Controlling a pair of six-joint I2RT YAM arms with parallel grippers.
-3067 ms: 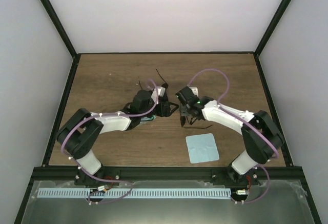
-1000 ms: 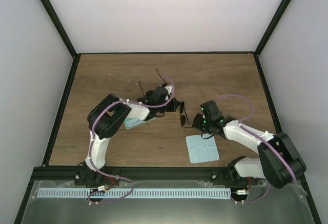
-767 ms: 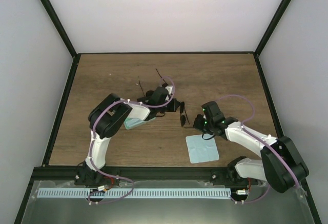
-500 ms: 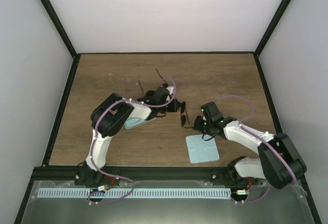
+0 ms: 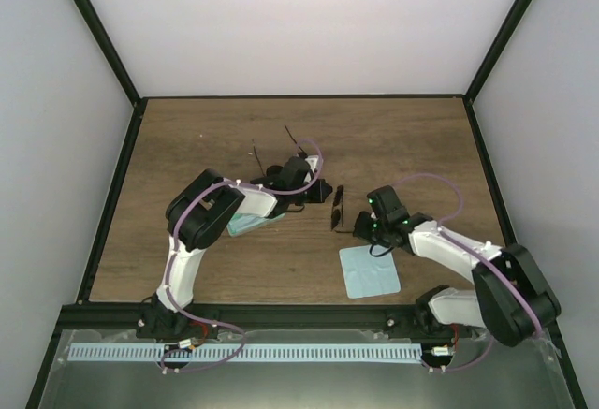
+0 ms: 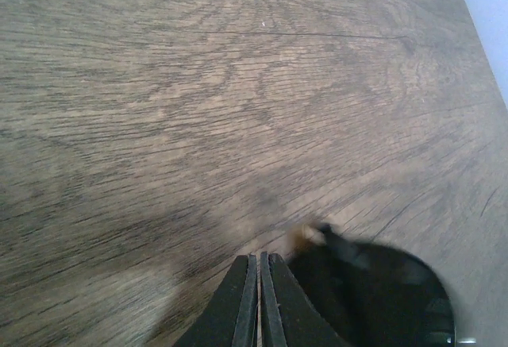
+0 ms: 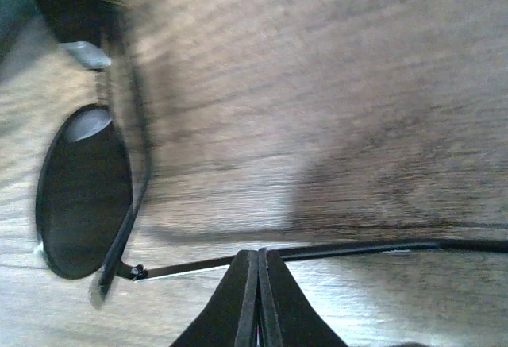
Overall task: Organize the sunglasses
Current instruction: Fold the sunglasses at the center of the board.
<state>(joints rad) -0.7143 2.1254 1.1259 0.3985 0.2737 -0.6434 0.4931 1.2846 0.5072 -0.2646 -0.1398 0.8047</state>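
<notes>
While the sunglasses point(image 5: 335, 208) sit between them, the left claw point(image 6: 259, 261) and right claw point(image 7: 258, 256) are both pressed together. A blue cloth point(image 5: 369, 270) lies nearby.

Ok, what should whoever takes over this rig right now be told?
Left fingers: shut beside a lens of the middle sunglasses; unclear whether they pinch anything.
Right fingers: shut on that pair's thin arm.
Second pair: farther back on the left, mostly hidden.
Blue cloth: near edge, right side.
Done: nothing visibly put away.
Left to do: both pairs.
</notes>
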